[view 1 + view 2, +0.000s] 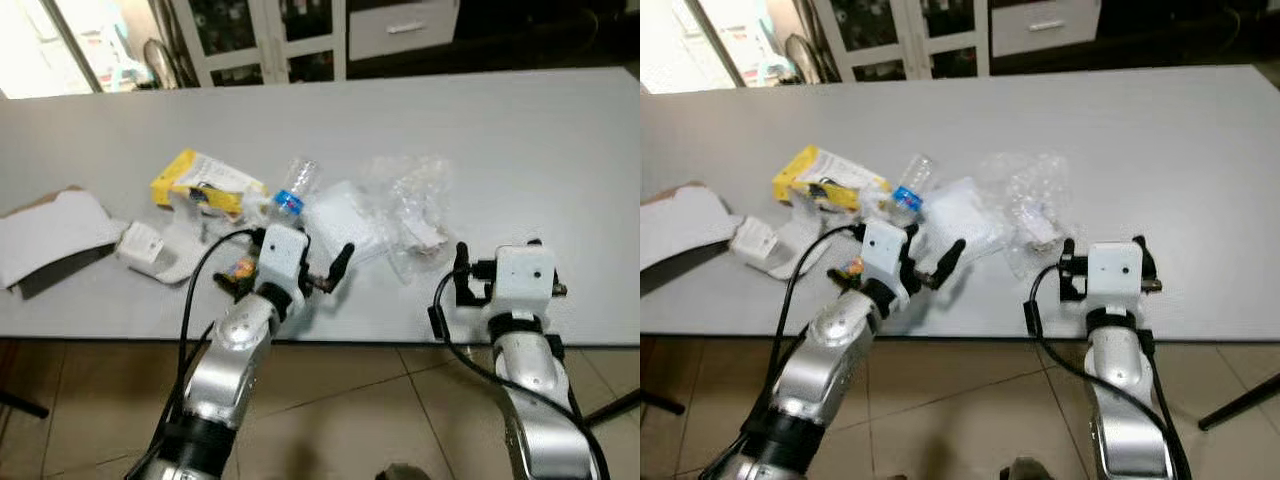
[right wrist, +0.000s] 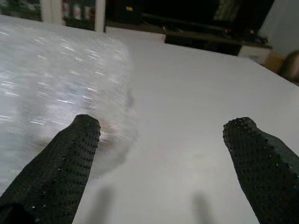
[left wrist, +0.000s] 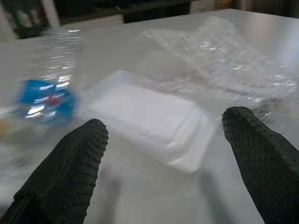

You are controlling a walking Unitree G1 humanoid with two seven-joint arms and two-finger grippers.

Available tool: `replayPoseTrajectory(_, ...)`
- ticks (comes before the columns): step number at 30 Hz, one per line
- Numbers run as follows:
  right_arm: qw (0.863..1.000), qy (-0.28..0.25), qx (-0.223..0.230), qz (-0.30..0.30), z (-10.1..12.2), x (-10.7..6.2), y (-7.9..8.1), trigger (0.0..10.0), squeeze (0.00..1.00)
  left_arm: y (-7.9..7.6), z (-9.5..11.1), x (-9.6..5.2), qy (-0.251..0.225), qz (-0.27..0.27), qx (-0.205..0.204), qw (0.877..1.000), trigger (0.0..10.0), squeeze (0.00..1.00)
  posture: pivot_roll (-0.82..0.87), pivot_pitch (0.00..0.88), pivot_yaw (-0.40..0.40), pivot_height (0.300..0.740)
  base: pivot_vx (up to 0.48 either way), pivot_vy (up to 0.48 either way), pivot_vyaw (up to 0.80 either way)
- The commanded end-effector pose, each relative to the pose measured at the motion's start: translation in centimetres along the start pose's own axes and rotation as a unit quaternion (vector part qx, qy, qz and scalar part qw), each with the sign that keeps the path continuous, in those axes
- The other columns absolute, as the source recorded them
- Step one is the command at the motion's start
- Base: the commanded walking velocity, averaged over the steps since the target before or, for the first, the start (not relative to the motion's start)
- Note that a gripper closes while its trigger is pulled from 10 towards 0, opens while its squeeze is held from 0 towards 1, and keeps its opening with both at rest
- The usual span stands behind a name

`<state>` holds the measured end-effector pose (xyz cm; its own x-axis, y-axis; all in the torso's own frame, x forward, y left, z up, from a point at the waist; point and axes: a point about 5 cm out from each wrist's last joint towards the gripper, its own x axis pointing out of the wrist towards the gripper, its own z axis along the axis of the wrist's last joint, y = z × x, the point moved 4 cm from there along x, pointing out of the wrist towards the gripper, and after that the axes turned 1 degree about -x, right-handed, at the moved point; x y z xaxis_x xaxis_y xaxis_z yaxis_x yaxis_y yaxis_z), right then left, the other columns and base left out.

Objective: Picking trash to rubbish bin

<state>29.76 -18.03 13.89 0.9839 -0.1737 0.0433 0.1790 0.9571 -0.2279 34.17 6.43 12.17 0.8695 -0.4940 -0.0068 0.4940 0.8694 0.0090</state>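
Trash lies scattered mid-table [image 1: 560, 130]: a flat white plastic tray [image 3: 149, 123], crumpled clear wrap [image 1: 415, 200] beside it, a crushed blue-labelled bottle [image 1: 293, 190], a yellow carton [image 1: 200, 180]; the left gripper [image 3: 163, 154] hovers spread wide before the tray; the right gripper [image 2: 163, 158], fingers apart, sits near the wrap.

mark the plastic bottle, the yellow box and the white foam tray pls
plastic bottle [image 1: 295, 188]: left eye view, on its clear body above the blue label.
yellow box [image 1: 200, 180]: left eye view, on its top face.
white foam tray [image 3: 149, 123]: left wrist view, on its flat white middle.
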Motion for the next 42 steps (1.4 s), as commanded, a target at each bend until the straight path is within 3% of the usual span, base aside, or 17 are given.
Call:
replayPoseTrajectory(1, 1.000, -0.006, 0.006, 0.012, 0.4, -0.2, 0.8, 10.0, 0.11, 0.9, -0.3, -0.5, 0.008, 0.010, 0.002, 1.000, 10.0, 0.00, -0.10, 0.099, 0.087, 0.740, 0.000, 0.000, 0.00)
replayPoseTrajectory(2, 1.000, -0.006, 0.008, 0.012, 0.4, -0.2, 0.8, 10.0, 0.30, 0.8, -0.4, -0.5, 0.010, 0.008, -0.001, 1.000, 10.0, 0.00, -0.10, 0.099, 0.087, 0.740, 0.000, 0.000, 0.00)
replayPoseTrajectory(3, 1.000, -0.005, 0.010, 0.013, 0.4, -0.2, 0.8, 10.0, 0.31, 0.8, -0.3, -0.5, 0.008, 0.005, -0.005, 1.000, 10.0, 0.00, -0.10, 0.102, 0.089, 0.740, 0.000, 0.000, 0.00)
replayPoseTrajectory(4, 1.000, -0.005, 0.012, 0.014, 0.3, -0.2, 0.9, 10.0, 0.23, 0.5, -0.1, -0.6, 0.006, -0.010, -0.009, 1.000, 10.0, 0.00, -0.10, 0.103, 0.092, 0.740, 0.000, 0.000, 0.00)
replayPoseTrajectory(5, 1.000, -0.004, 0.013, 0.015, 0.3, -0.2, 1.0, 10.0, 0.20, 0.4, 0.0, -0.7, 0.004, -0.016, -0.009, 1.000, 10.0, 0.00, -0.10, 0.103, 0.092, 0.740, 0.000, 0.000, 0.00)
replayPoseTrajectory(12, 0.999, -0.003, 0.025, 0.022, 0.4, 0.0, 1.2, 10.0, 0.21, 0.6, 0.5, -0.8, -0.005, -0.029, -0.003, 1.000, 10.0, 0.00, -0.09, 0.107, 0.098, 0.740, 0.000, 0.000, 0.00)
replayPoseTrajectory(25, 1.000, -0.006, 0.027, 0.001, 0.8, 1.8, 0.0, 10.0, 0.20, 1.0, 2.1, -1.6, -0.015, -0.072, -0.004, 0.997, 10.0, 0.00, -0.05, 0.146, 0.111, 0.740, 0.000, 0.000, 0.00)
replayPoseTrajectory(29, 0.999, -0.002, 0.035, -0.004, 0.8, 2.1, 0.0, 10.0, 0.14, 1.2, 1.8, -2.0, -0.006, -0.068, -0.001, 0.998, 10.0, 0.00, -0.04, 0.160, 0.115, 0.740, 0.000, 0.000, 0.00)
replayPoseTrajectory(33, 0.999, 0.000, 0.036, -0.003, 0.6, 2.1, 0.1, 10.0, 0.09, 1.1, 1.6, -2.6, 0.001, -0.070, -0.003, 0.998, 10.0, 0.00, -0.03, 0.175, 0.119, 0.740, 0.000, 0.000, -0.72)
replayPoseTrajectory(42, 0.999, 0.003, 0.033, -0.005, 0.4, 2.1, -0.1, 10.0, 0.09, 0.9, 1.6, -2.7, 0.005, -0.072, -0.005, 0.997, 10.0, 0.00, -0.03, 0.180, 0.119, 0.740, 0.000, 0.000, -0.73)
